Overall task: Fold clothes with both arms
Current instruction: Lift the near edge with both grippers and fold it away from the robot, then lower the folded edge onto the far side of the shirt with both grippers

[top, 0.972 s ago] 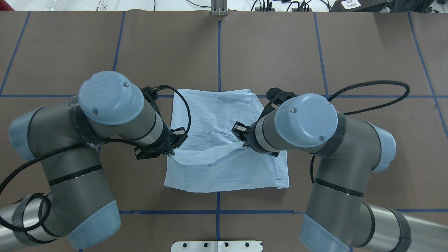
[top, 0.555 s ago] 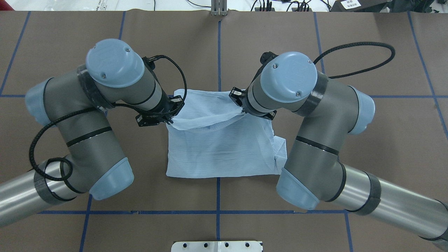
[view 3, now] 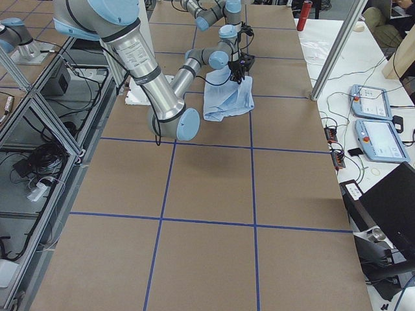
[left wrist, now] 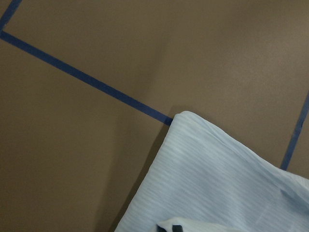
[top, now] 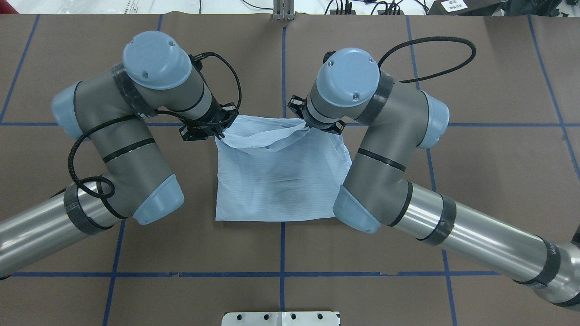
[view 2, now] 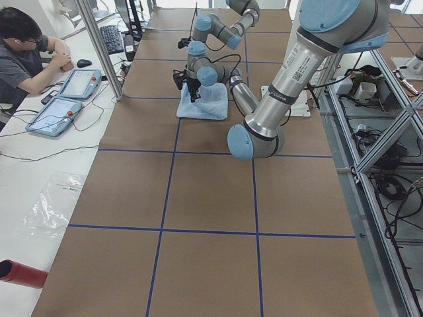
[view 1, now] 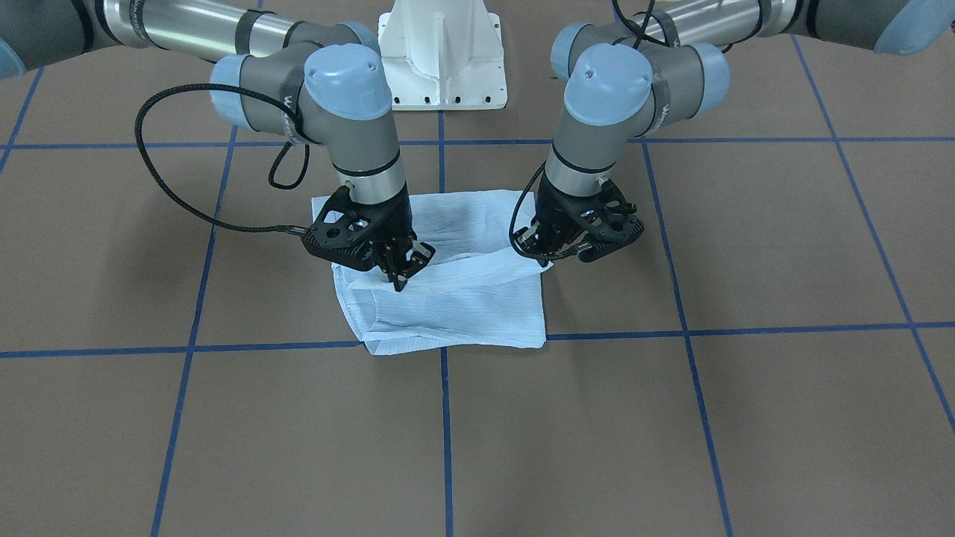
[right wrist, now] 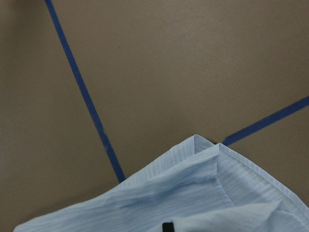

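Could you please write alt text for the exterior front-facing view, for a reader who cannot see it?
The robot's two grippers hold one edge of a folded light-blue shirt: the right gripper at picture left, the left gripper at picture right. The shirt lies on a brown table gridded with blue tape.

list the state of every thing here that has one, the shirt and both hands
shirt: lying doubled over on the table, with its top layer's edge lifted near the far side and sagging between the two hands
left hand: shut on the shirt's lifted edge, at that edge's left end
right hand: shut on the same lifted edge, at its right end
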You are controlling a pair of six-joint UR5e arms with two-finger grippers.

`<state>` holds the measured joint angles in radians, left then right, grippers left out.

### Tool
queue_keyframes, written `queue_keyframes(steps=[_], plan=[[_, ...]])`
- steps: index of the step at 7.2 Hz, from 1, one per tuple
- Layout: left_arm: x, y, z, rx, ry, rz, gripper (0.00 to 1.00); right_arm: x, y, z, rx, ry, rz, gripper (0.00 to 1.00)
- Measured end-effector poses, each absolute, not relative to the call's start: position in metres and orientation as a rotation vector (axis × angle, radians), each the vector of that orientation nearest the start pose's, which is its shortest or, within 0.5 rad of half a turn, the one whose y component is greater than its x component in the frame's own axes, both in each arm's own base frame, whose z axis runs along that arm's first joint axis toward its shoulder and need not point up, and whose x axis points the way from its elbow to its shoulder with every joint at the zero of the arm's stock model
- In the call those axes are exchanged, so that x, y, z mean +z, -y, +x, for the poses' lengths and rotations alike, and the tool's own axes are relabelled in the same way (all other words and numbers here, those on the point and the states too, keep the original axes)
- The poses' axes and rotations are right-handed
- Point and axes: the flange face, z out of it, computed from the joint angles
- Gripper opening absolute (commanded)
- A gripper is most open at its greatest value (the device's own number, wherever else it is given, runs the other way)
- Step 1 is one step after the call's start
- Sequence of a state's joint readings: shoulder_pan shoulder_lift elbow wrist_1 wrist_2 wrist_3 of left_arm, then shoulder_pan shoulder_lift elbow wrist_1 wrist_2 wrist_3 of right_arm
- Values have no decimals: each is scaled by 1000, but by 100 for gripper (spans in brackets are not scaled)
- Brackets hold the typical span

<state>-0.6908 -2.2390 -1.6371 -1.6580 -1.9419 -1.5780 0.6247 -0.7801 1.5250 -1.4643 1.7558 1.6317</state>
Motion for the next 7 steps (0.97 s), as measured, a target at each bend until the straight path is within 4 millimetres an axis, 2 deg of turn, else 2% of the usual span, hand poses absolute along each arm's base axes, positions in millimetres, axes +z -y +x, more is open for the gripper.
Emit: queue_keyframes(steps=[2, 5, 6, 7], plan=[[240, 528, 485, -497, -898, -53, 0, 205, 537, -540, 565, 855, 66, 0], [245, 541, 500, -499, -898, -51, 0, 227, 551, -558, 557, 861, 72, 3], [245, 545, 504, -501, -895, -52, 82, 228, 553, -560, 556, 862, 70, 99], [247, 548, 505, -505, -891, -50, 100, 230, 554, -562, 555, 860, 66, 100]])
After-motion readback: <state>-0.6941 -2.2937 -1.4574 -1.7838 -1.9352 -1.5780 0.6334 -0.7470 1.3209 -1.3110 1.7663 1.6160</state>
